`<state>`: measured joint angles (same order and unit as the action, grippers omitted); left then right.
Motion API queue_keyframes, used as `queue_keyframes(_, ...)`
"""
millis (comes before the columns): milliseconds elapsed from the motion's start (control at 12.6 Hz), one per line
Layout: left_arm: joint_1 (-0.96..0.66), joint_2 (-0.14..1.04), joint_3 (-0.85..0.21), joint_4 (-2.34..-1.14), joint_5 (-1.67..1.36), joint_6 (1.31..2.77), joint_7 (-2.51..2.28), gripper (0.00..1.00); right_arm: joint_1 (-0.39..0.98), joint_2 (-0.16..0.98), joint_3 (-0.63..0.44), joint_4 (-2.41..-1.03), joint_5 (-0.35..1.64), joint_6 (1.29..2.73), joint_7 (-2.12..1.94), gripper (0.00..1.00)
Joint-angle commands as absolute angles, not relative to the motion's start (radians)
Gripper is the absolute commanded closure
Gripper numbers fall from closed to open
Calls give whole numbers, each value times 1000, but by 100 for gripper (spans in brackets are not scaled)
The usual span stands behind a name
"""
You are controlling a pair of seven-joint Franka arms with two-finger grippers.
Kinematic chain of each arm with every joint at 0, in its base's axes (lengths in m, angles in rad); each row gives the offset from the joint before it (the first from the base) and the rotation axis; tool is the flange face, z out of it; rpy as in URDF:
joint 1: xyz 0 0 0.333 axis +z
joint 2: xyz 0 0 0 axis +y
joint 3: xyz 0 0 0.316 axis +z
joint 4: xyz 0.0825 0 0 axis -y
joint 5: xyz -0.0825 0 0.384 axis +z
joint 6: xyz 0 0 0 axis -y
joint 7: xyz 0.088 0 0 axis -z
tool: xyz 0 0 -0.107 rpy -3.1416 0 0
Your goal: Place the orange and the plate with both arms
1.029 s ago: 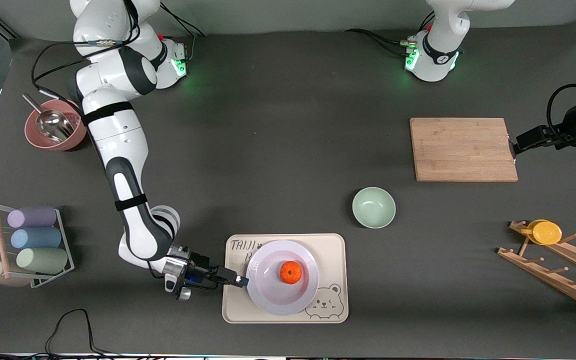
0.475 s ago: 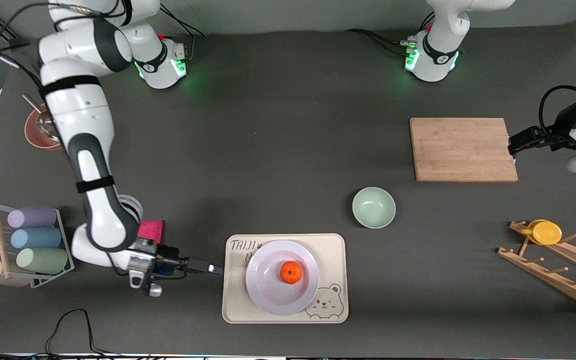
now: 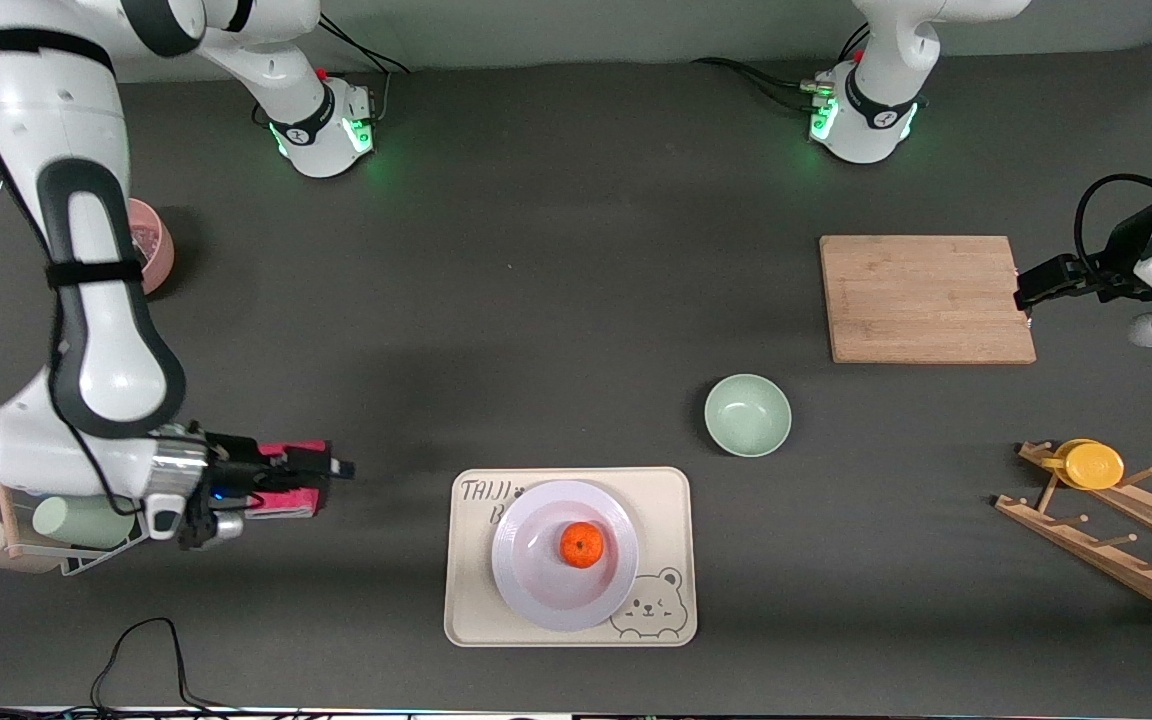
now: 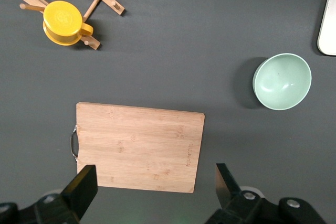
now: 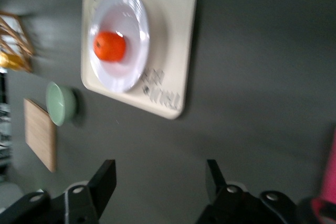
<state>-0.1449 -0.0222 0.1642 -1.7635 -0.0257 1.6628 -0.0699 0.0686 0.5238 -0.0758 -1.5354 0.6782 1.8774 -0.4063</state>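
Orange (image 3: 582, 545) sits on plate (image 3: 565, 555), near right gripper (image 3: 336, 468), empty, jaws apart; left gripper (image 3: 1021, 298) wide open, waiting over cutting board (image 3: 926, 298).

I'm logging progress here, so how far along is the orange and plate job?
It looks essentially done: the orange sits in the plate, and the plate rests on the tray. Nothing is in hand. The right gripper is open, clear of the tray, over a pink item. The left gripper waits open by the cutting board.
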Motion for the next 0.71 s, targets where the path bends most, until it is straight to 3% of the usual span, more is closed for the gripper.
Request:
queue_keyframes(0, -155, -57, 169, -1802, -11, 1687, -86, 0, 71, 355, -98, -1600, 458, 1774, -310, 0)
queue_keyframes(396, -158, -71, 169, -1816, -11, 1690, -86, 0, 61, 212, -94, -1557, 186, 1620, -77, 0)
queue_keyframes(633, -156, -75, 169, -1821, -11, 1709, -86, 0, 61, 203, -92, -1465, 97, 1527, -52, 0)
